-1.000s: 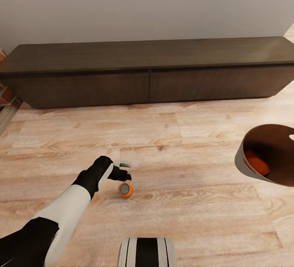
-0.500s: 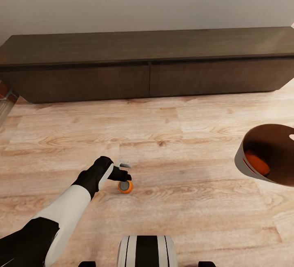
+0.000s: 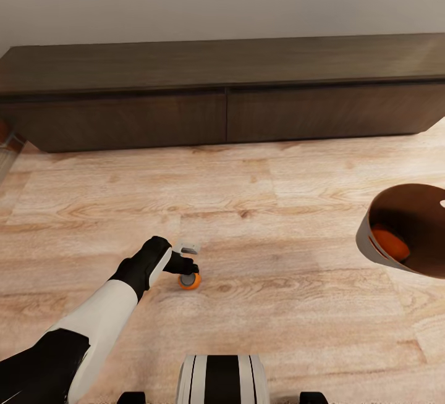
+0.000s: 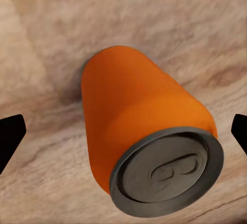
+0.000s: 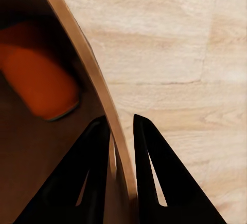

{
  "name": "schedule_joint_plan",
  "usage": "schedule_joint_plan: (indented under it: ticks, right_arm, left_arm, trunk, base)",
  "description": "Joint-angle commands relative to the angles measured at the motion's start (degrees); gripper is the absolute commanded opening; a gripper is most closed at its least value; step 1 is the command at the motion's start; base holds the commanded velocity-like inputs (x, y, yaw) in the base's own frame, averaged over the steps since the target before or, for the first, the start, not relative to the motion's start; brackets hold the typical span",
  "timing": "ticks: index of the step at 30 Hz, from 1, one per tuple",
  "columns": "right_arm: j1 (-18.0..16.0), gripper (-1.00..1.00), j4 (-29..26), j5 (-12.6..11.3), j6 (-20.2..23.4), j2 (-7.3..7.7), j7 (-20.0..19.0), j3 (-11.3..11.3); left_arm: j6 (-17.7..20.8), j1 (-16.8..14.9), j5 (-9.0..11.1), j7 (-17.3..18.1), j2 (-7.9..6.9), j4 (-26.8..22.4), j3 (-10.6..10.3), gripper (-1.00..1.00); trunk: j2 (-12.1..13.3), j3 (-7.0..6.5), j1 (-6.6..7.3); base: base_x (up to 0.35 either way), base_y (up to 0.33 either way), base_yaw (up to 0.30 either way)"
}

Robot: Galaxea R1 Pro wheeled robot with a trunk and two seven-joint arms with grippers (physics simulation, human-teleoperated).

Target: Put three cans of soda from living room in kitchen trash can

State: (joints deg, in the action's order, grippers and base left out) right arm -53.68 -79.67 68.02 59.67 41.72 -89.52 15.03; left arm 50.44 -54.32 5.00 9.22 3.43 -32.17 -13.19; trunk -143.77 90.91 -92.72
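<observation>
An orange soda can [image 3: 191, 281] stands upright on the wood floor, its grey top facing up. My left gripper [image 3: 190, 257] hangs open just above it. In the left wrist view the can [image 4: 139, 126] lies between the two dark fingertips [image 4: 10, 137], which stay wide apart and clear of it. At the right, the grey trash can [image 3: 371, 244] is tilted and off the floor, with my right gripper [image 5: 121, 126] shut on its rim [image 5: 90, 75]. A second orange can [image 3: 390, 243] lies inside on the coppery-brown wall, and shows there in the right wrist view too [image 5: 38, 77].
A long dark low cabinet [image 3: 222, 113] runs along the grey wall behind the can. Light wood floor [image 3: 278, 206] lies open between cabinet and robot. My own base [image 3: 222, 379] shows at the bottom edge.
The view has shifted, with the cabinet slightly higher in the picture. The left gripper has come down closer over the orange can, still open. The bin stays held at the right.
</observation>
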Motion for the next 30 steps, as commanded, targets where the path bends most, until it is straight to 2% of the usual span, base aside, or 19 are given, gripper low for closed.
schedule_joint_plan:
  ticks: [1, 3, 21, 30]
  right_arm:
    - [-0.07, -1.00, 0.00, -0.08, 0.33, 0.03, -0.48, 0.00]
    - [-0.17, -1.00, -0.03, -0.08, 0.33, 0.32, -0.48, 0.00]
    - [-0.20, -1.00, -0.04, -0.15, 0.33, 0.63, -0.48, 0.00]
    - [-0.20, -1.00, -0.02, -0.18, 0.33, 0.57, -0.48, 0.00]
  left_arm:
    - [0.01, 0.00, 0.01, 0.02, -0.01, -0.01, 0.01, 1.00]
    - [0.01, 0.00, 0.01, 0.02, -0.01, 0.00, 0.00, 1.00]
    - [0.01, 0.02, 0.01, -0.05, -0.01, 0.00, 0.00, 1.00]
    - [-0.01, 0.01, 0.01, 0.00, -0.01, 0.00, -0.02, 1.00]
  trunk:
    - [-0.02, 0.22, -0.01]
    - [-0.05, 0.67, -0.06]
    - [-0.05, 0.67, -0.06]
    - [-0.05, 0.67, -0.06]
  base:
    - [0.000, 0.000, 0.000]
    - [0.000, 0.000, 0.000]
    - [0.000, 0.000, 0.000]
    - [-0.100, 0.000, 0.000]
